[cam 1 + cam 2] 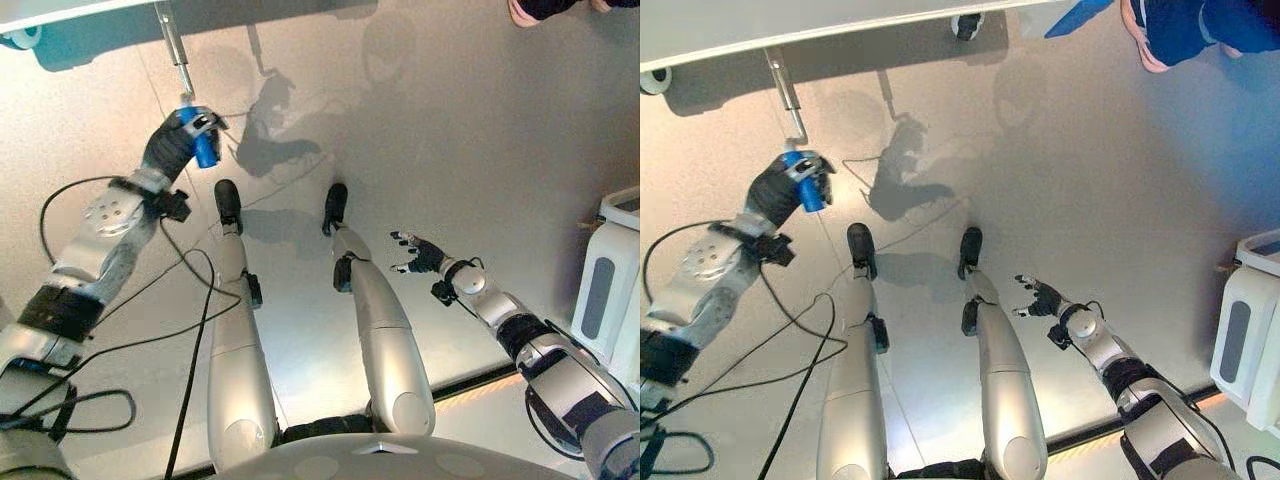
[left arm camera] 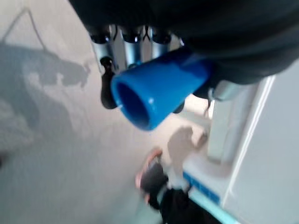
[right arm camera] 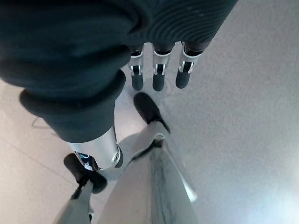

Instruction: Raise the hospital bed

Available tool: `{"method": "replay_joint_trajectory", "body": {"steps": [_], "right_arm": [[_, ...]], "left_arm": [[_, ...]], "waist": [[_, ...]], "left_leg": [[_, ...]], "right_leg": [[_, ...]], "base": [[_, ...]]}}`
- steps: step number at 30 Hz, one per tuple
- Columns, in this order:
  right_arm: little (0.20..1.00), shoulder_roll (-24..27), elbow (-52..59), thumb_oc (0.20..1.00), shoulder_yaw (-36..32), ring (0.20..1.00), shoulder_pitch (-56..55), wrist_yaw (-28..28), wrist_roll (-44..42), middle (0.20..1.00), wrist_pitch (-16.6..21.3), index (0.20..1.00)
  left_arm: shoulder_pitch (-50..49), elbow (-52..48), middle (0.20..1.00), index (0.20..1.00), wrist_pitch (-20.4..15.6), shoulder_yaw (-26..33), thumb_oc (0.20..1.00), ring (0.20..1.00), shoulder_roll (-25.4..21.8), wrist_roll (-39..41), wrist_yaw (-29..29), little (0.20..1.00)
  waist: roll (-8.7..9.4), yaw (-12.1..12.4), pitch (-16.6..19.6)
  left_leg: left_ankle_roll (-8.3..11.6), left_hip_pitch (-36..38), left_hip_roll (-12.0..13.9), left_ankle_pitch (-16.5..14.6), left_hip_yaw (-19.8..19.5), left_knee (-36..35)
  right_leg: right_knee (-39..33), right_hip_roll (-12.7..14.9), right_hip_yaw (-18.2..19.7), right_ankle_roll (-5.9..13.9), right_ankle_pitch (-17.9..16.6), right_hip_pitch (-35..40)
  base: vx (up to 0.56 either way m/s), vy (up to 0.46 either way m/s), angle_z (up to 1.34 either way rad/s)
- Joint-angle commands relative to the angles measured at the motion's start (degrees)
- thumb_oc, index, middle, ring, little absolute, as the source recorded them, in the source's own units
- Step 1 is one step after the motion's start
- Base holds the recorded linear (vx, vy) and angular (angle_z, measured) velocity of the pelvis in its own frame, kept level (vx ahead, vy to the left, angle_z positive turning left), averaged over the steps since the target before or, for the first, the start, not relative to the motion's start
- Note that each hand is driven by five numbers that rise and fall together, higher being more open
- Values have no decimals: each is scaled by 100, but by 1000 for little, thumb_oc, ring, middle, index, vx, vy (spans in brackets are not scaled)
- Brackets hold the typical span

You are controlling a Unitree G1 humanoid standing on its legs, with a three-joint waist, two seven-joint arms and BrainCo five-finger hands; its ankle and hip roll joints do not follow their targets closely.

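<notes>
The hospital bed's white frame (image 1: 790, 30) runs along the far edge, with a castor wheel (image 1: 654, 80) at its left. A metal crank rod (image 1: 176, 48) hangs down from the frame and ends in a blue handle (image 1: 203, 146). My left hand (image 1: 178, 140) is shut on that blue handle; in the left wrist view the blue handle (image 2: 159, 88) sticks out past the curled fingers (image 2: 127, 45). My right hand (image 1: 420, 254) hangs low at the right, open with relaxed fingers (image 3: 156, 77), holding nothing.
A white unit (image 1: 610, 280) stands on the floor at the right edge. A person's shoe and blue clothing (image 1: 1170, 30) show at the far right, near the bed. A second castor (image 1: 966, 24) sits under the bed's middle.
</notes>
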State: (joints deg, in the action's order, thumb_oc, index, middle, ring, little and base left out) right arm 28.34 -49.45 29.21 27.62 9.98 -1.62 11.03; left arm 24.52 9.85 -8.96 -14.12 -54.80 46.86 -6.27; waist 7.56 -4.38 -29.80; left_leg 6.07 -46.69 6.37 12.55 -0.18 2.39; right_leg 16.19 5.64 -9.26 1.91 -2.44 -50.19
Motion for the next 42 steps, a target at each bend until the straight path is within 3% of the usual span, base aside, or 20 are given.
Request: {"method": "replay_joint_trajectory", "body": {"steps": [1,5,11,12,20,21,26,27,38,42], "right_arm": [[1000,387,221,1000,-133,1000,-387,182,12,1000,132,1000],[1000,394,307,1000,-199,1000,-457,233,14,1000,161,1000],[1000,387,459,1000,-268,1000,-486,252,18,1000,166,1000],[1000,360,496,1000,-246,1000,-445,244,21,1000,155,1000],[1000,234,480,1000,-36,1000,-175,208,-135,1000,80,1000],[1000,204,469,1000,43,1000,-86,209,-194,1000,56,1000],[1000,159,485,1000,233,1000,90,180,-343,1000,21,1000],[1000,129,555,1000,363,1000,198,156,-451,1000,9,1000],[1000,85,588,1000,633,1000,477,80,-598,1000,-26,1000],[1000,48,577,1000,743,1000,536,54,-555,1000,-50,1000]], "left_arm": [[-623,-817,200,200,-717,536,200,200,199,-317,-220,200],[-830,-381,200,200,-711,846,200,200,492,-561,-2,200],[-622,513,200,200,-673,995,200,200,906,-1011,431,200],[-363,870,200,200,-637,998,200,200,996,-1244,639,200],[1171,2404,200,200,-444,324,200,200,1067,-1420,994,200],[1610,3062,200,200,-356,150,200,200,1131,-1332,1050,200],[2385,4009,200,200,-218,-225,200,200,1126,-1356,1110,200],[2838,4509,200,200,-120,-487,200,200,1138,-1609,1164,200],[3487,4595,200,200,-46,-1205,200,200,1594,-1994,1213,200],[3507,4095,200,200,-86,-1526,200,200,1883,-2198,1213,200]], "waist": [[-206,71,1],[-192,117,1],[-38,129,1],[65,104,1],[440,-68,1],[542,-149,1],[694,-270,1],[807,-350,1],[830,-479,1],[881,-547,1]], "left_leg": [[-92,177,-89,-744,-85,550],[-105,140,-112,-735,-105,530],[-124,19,-117,-723,-136,518],[-128,-37,-105,-727,-140,515],[-141,-323,-46,-730,-184,553],[-141,-377,-23,-735,-180,556],[-143,-504,24,-771,-182,620],[-147,-578,65,-814,-213,671],[-157,-760,147,-853,-317,747],[-148,-703,203,-845,-324,700]], "right_leg": [[-556,-13,46,564,-223,377],[-601,19,-4,571,-231,380],[-717,33,-97,589,-274,383],[-788,23,-125,598,-300,379],[-933,-51,-153,608,-411,233],[-961,-66,-154,615,-419,194],[-959,-126,-120,604,-423,82],[-914,-171,-96,600,-404,-29],[-626,-239,-34,560,-275,-417],[-602,-296,23,555,-280,-475]], "base": [[0,0,0],[0,0,0],[2,4,1],[12,6,5],[20,1,7],[45,-10,8],[39,-4,3],[45,-14,1],[26,-31,-6],[3,-41,-6]]}}
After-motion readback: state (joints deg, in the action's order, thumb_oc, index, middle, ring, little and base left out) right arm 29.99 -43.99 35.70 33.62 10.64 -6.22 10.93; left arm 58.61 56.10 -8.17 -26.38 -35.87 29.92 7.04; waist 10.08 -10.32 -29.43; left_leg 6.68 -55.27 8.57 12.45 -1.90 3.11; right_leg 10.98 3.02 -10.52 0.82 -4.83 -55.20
